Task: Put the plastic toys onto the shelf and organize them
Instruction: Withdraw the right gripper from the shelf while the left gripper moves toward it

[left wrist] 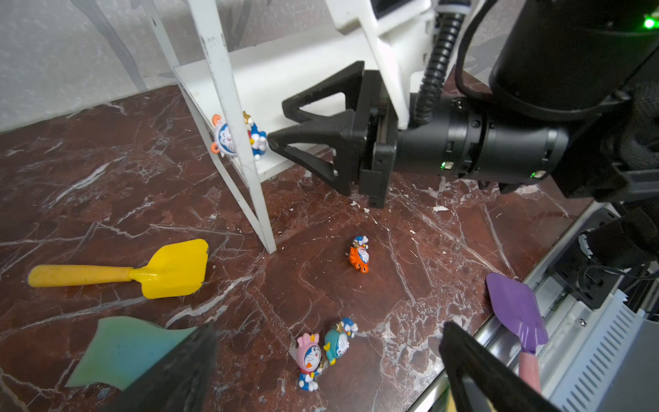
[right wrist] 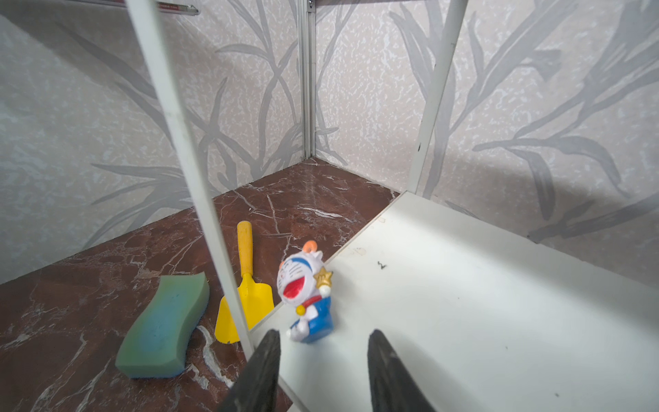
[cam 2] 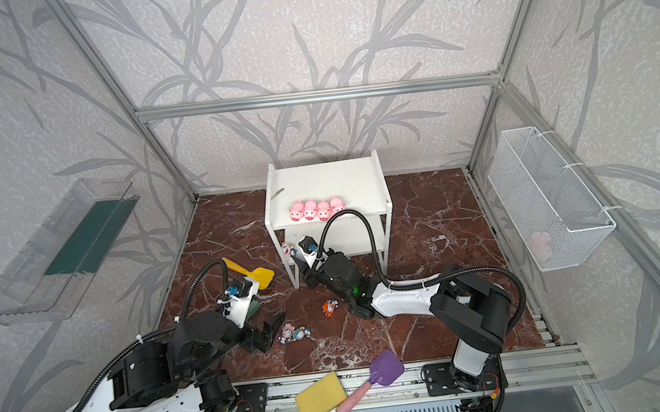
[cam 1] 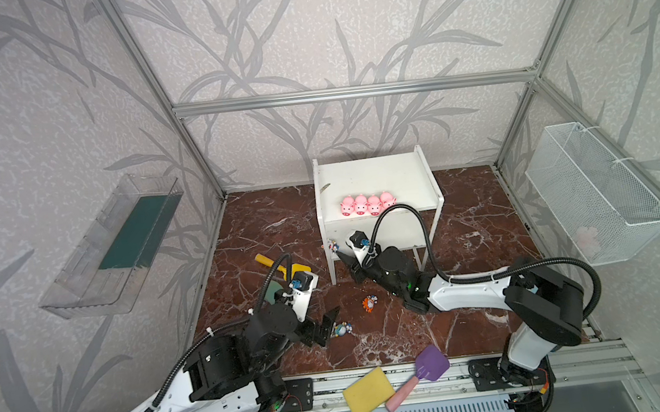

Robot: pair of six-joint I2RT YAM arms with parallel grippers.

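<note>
Release step: white-blue figurine (right wrist: 308, 296) stands, perhaps slightly tilted, at the shelf's (right wrist: 481, 285) lower-board edge; right gripper (right wrist: 324, 333) hangs parted, empty. Left gripper (cam 1: 330, 325) gapes wide near pink figurine (left wrist: 308, 356), which needs a centred grasp next.

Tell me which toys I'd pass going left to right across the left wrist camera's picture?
Yellow shovel → white-blue figurine → pink figurine → teal figurine → orange figurine → purple shovel.
</note>
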